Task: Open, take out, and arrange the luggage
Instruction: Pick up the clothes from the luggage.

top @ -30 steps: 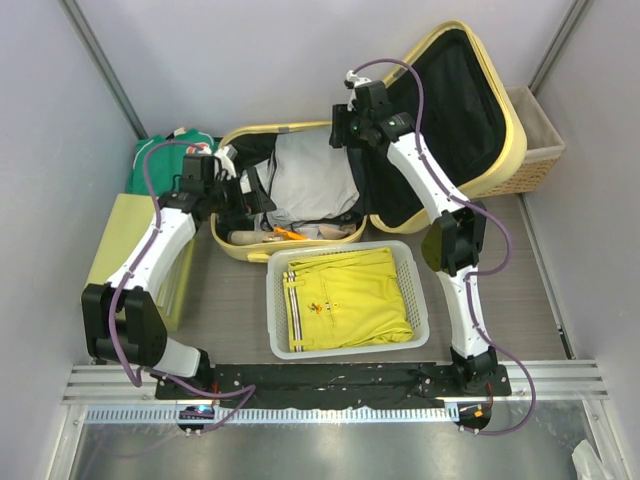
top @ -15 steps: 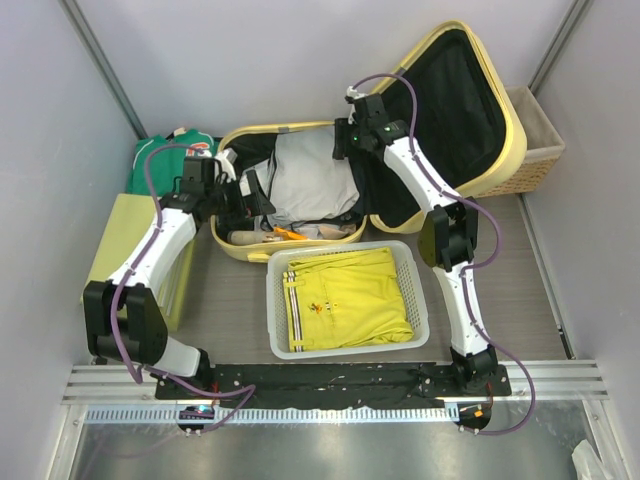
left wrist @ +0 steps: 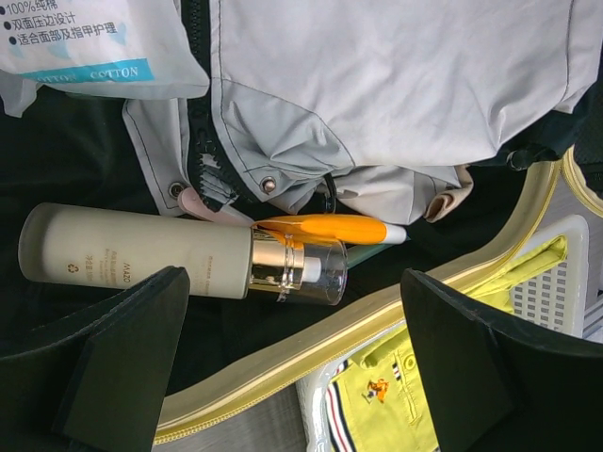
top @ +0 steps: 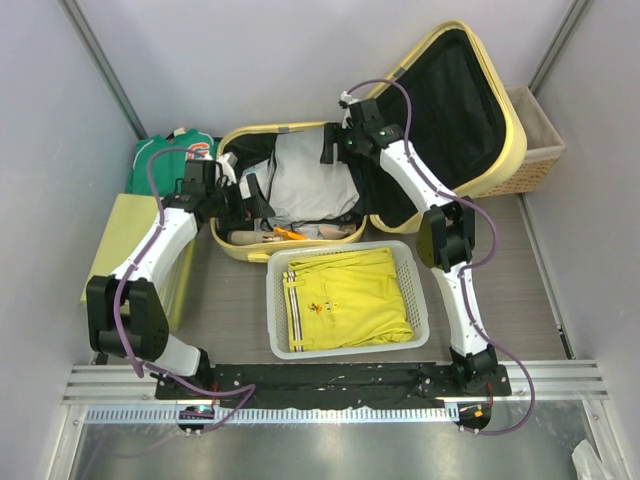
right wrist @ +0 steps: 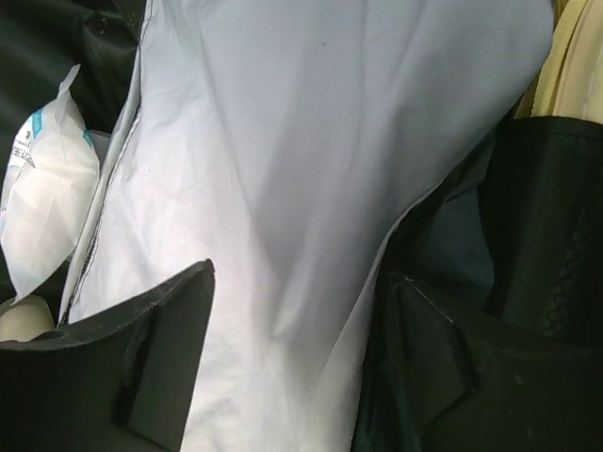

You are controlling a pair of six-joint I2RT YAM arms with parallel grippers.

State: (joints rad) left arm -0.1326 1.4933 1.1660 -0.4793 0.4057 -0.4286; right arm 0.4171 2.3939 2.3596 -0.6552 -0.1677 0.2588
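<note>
The luggage point(top: 300, 246) lies open, its pale yellow lid point(top: 512, 150) propped up at the back right. Inside are a light grey jacket point(top: 305, 180), a white pump bottle point(left wrist: 141, 254), an orange pen-like item point(left wrist: 320, 229) and a tissue packet point(left wrist: 85, 42). My left gripper point(top: 252, 200) hangs open above the front left corner, its fingers wide apart on either side of the bottle's capped end point(left wrist: 292, 311). Open too, my right gripper point(top: 328, 150) hovers over the jacket's back right edge point(right wrist: 300, 282), where grey cloth point(right wrist: 283, 141) meets the black lining. Neither gripper holds anything.
A white slatted basket point(top: 275, 310) holding a folded yellow shirt point(top: 345, 300) stands just in front of the luggage. At the left are a yellow-green box point(top: 125, 240) and a green garment point(top: 170, 155). A wicker basket point(top: 535, 140) stands behind the lid.
My right gripper has moved left, further over the grey jacket, and its jaws have spread wider. The left gripper has barely moved.
</note>
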